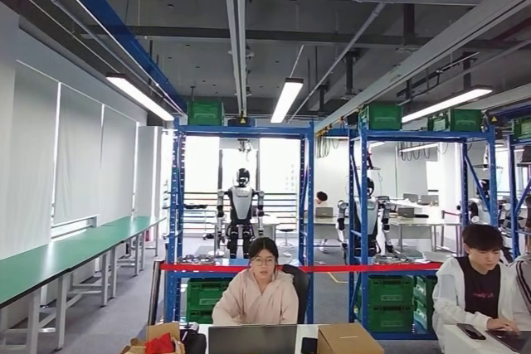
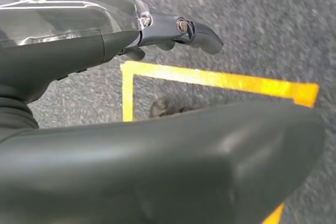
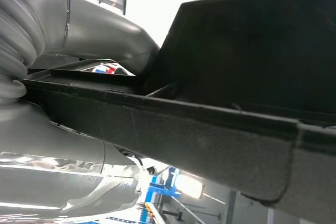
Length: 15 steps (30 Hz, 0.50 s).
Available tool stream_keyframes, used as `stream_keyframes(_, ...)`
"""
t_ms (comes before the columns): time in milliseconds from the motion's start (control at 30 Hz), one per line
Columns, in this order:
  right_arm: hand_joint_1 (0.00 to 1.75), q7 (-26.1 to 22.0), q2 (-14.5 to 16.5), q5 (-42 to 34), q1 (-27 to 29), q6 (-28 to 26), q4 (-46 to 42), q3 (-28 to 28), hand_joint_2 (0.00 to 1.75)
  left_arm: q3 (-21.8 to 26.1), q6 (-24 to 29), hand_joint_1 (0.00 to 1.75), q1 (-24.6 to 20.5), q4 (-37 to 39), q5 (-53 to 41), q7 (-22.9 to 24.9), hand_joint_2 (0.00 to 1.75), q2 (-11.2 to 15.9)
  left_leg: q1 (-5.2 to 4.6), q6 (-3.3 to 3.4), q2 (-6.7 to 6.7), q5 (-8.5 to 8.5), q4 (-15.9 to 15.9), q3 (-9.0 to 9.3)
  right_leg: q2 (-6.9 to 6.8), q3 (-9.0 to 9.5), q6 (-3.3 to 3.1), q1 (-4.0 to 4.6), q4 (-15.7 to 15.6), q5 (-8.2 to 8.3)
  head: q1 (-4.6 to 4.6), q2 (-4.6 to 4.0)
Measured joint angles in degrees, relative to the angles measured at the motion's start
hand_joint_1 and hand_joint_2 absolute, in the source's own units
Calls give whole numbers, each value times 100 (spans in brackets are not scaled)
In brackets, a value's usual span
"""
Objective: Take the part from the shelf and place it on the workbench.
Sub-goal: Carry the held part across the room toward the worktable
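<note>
The right hand (image 3: 59, 77) grips a flat black part (image 3: 222, 98), its long edge running from 9 toward 4 o'clock. The left hand (image 2: 118, 40) hangs over grey floor (image 2: 257, 19), fingers apart, empty.

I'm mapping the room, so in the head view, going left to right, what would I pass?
Green workbench → left blue shelf → right blue shelf → person in the white jacket.

The left hand (image 2: 158, 145) hangs empty, fingers (image 2: 198, 32) loosely extended. The right hand (image 3: 59, 77) grips a black part (image 3: 238, 103) between thumb and fingers.
</note>
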Motion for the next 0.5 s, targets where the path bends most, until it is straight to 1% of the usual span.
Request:
stream_keyframes(33, 175, -1, 1, 0, 1, 0, 3, -3, 175, -1, 1, 0, 0, 0, 0, 0, 175, 1, -4, 12, -4, 197, -345, 140, 6, 56, 28, 9, 7, -52, -1, 0)
stream_keyframes(67, 175, -1, 1, 2, -1, 1, 6, -5, 175, -1, 2, 0, -4, 0, 0, 1, 175, 1, -10, 39, -8, 299, -612, 256, 14, 88, 59, 17, 20, -96, -2, 0)
stream_keyframes(100, 175, -1, 2, 3, -1, 1, 9, -7, 175, -2, 2, 0, -6, 0, 0, -1, 175, 1, -22, 70, -12, 314, -755, 321, 20, 103, 90, 23, 25, -129, -3, 1)
stream_keyframes(167, 175, 0, 4, 5, 1, 4, 13, -10, 175, -2, 2, 0, -8, 0, 0, -1, 175, 1, -37, 143, -16, 243, -805, 349, 28, 112, 144, 21, 17, -165, -5, 1)
stream_keyframes(200, 175, 0, 4, 5, 4, 5, 10, -13, 175, -2, 2, 0, -5, 0, 0, -3, 175, 0, -30, 172, -17, 230, -818, 359, 24, 125, 172, 14, 14, -187, -4, 2)
stream_keyframes(233, 175, -1, 4, 5, 1, 6, 7, -16, 175, -2, 2, 0, -6, 0, 0, -3, 175, 1, -18, 204, -17, 216, -833, 380, 18, 112, 202, 8, 76, -235, -4, 2)
stream_keyframes(267, 175, -2, 4, 6, -2, 7, 3, -19, 175, -2, 2, 0, -10, 0, -1, -4, 175, 3, -3, 233, -16, 203, -848, 407, 11, 39, 233, 0, 243, -324, -4, 2)
stream_keyframes(300, 175, -3, 4, 7, -1, 8, 0, -22, 175, -2, 2, 0, -14, 0, -1, -4, 175, 5, 4, 256, -14, 186, -858, 433, 0, -115, 264, -13, 542, -450, -4, 3)
stream_keyframes(333, 175, -4, 4, 7, 1, 8, 0, -23, 175, -2, 2, 0, -19, 0, -2, -4, 175, 7, 5, 274, -13, 163, -862, 456, -8, -349, 290, -26, 949, -593, -4, 2)
stream_keyframes(367, 175, -4, 4, 7, 7, 11, 4, -25, 175, -2, 2, 0, -19, 0, -4, -4, 175, 8, 5, 281, -13, 137, -862, 481, -14, -609, 310, -40, 1357, -701, -5, 2)
stream_keyframes(400, 175, -4, 4, 7, 14, 13, 9, -26, 175, -3, 2, 0, -16, 0, -9, -5, 175, 8, 6, 282, -13, 105, -862, 514, -19, -828, 323, -49, 1648, -723, -5, 1)
stream_keyframes(433, 175, -4, 4, 7, 17, 16, 14, -28, 175, -3, 2, 0, -11, 0, -16, -5, 175, 8, 6, 277, -16, 69, -862, 558, -21, -955, 327, -54, 1735, -627, -5, 1)
stream_keyframes(467, 175, -4, 4, 7, 17, 20, 18, -29, 175, -4, 2, 0, -8, 0, -24, -6, 175, 8, 6, 269, -19, 28, -863, 616, -22, -971, 321, -56, 1589, -419, -5, 1)
stream_keyframes(500, 175, -4, 4, 7, 16, 22, 20, -29, 175, -5, 1, 0, -7, 0, -30, -7, 175, 8, 6, 255, -23, -17, -865, 682, -24, -895, 303, -54, 1257, -133, -5, 1)
